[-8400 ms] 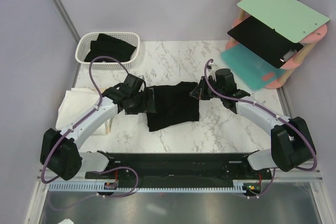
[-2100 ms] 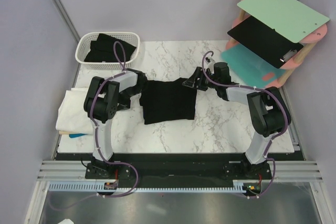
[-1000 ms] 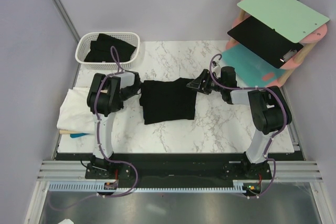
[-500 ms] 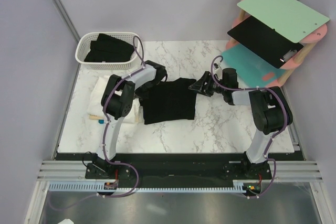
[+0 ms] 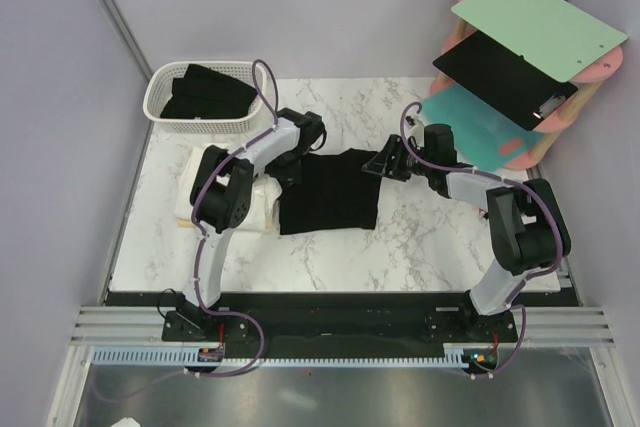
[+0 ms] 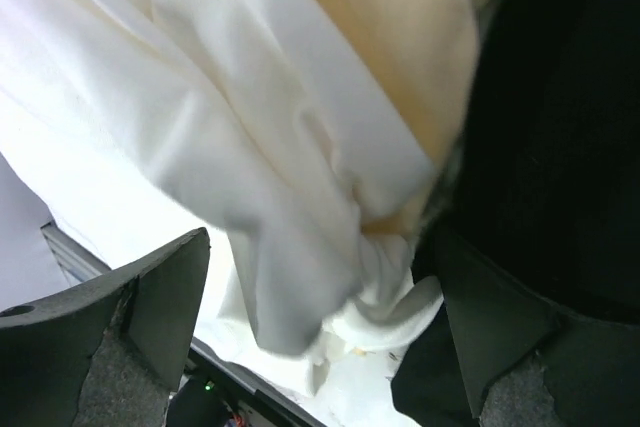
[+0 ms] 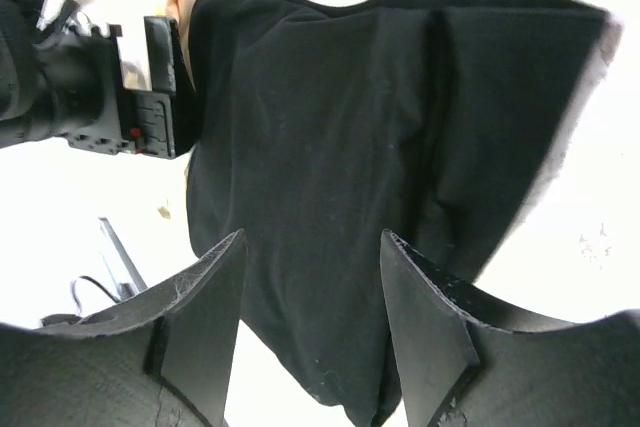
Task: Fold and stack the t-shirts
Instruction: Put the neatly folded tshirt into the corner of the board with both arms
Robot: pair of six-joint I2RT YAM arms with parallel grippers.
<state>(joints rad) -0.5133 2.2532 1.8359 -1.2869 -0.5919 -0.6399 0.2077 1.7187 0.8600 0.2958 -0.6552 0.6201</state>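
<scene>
**Both jaws spread, black shirt folded mid-table**

Your black shirt (image 5: 328,192) lies folded on the table (image 5: 430,237), in the middle of the overhead frame. Your left gripper (image 5: 288,161) is at the shirt's left edge, where it meets the white and cream shirts (image 5: 225,199) piled centre-left. In the left wrist view its jaws are spread wide and pinch nothing, with white cloth filling the left of the frame and black cloth the right. Your right gripper (image 5: 384,162) is at the shirt's upper right corner. In the right wrist view its jaws stand apart and hold nothing, and the black shirt lies beyond them. Other black shirts (image 5: 205,90) sit in the basket (image 5: 200,119) at upper left.
</scene>
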